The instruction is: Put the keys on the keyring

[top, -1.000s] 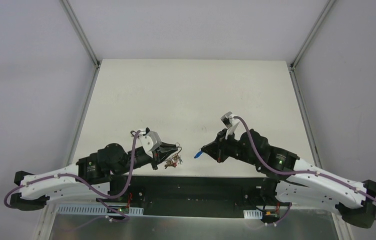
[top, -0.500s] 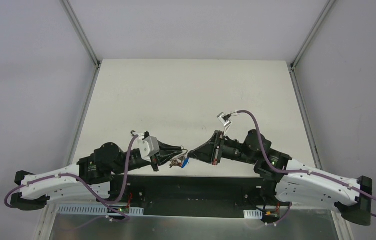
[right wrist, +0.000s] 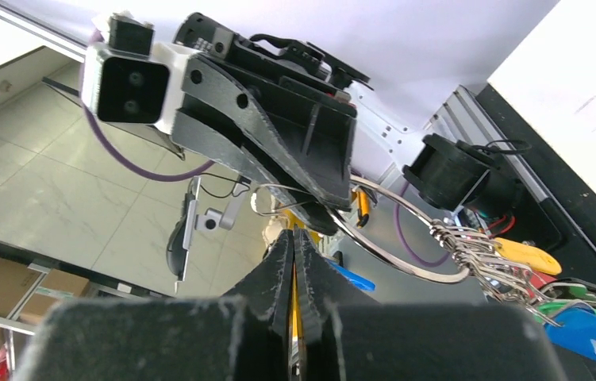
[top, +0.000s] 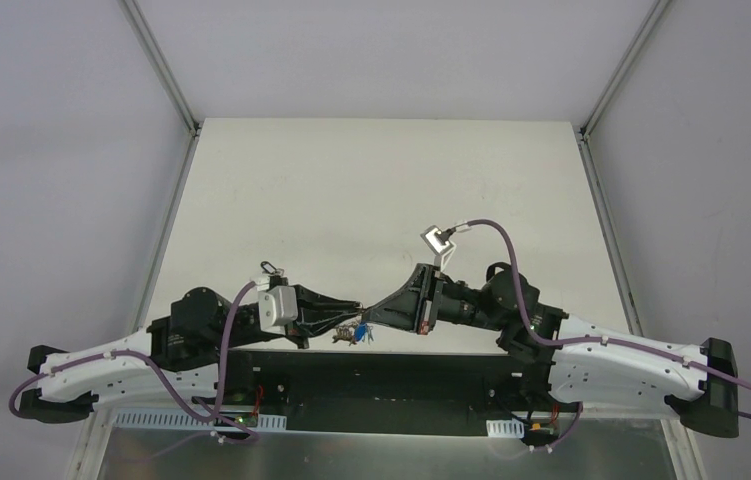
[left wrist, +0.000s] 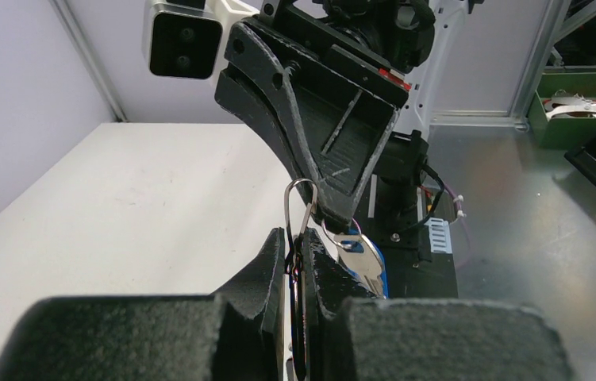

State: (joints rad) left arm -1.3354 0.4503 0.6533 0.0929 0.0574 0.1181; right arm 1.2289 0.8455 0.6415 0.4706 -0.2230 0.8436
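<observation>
Right, left gripper is clamped on the keyring, with a bunch of capped keys hanging off the ring. Right gripper meets it tip to tip, shut above the blue-capped key, both just over the table's near edge. Can't make out the black-headed key.

**user1:** so what's the room like?
**user2:** plain pale walls all round, off-white table, metal rails in the corners, even light. Grey tiled floor below, green bin off to one side.
</observation>
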